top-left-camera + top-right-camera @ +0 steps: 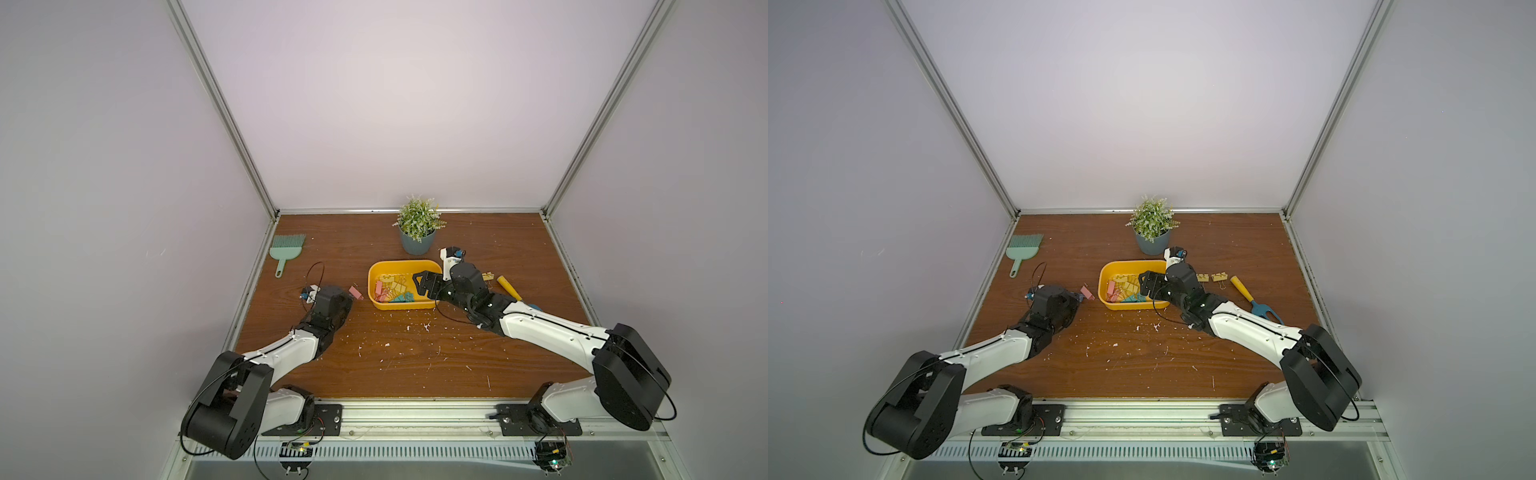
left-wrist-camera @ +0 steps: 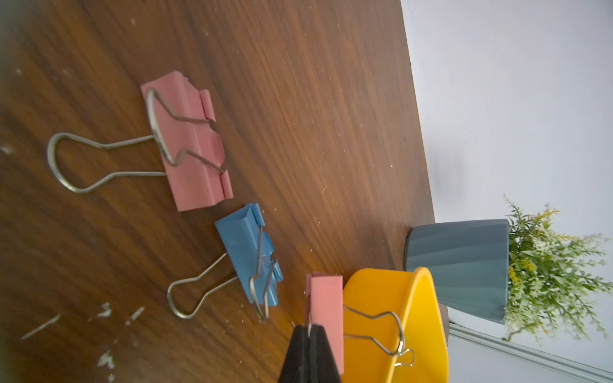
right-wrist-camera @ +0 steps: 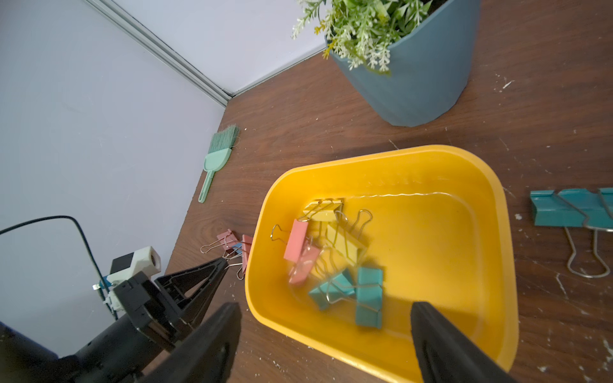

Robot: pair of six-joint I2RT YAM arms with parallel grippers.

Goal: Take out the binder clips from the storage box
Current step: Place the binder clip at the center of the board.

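I am looking at a brown wood-grain worktop flecked with white crumbs, boxed in by pale lilac walls and aluminium rails. The yellow storage box sits near the middle. From it, a potted plant stands at 1 o'clock, a green brush lies at 10 o'clock and a yellow-handled trowel at 3 o'clock.

Most binder clips are heaped inside the box, toward its 8 o'clock corner. My right tool hangs over the box's 3 o'clock end with its fingers spread wide and nothing between them. The heap lies below and just ahead of its tips. My left tool is at 9 o'clock, just outside the box wall, fingers pressed together on the wire handle of a pink clip. Near it a second pink clip and a blue clip lie flat on the worktop. Two yellow clips and a teal clip lie outside at 3 o'clock.

I cannot tell whether the held clip touches the worktop. In both top views the right tool covers the box's 3 o'clock end. The right wrist view cuts off the teal clip and blurs the heap.
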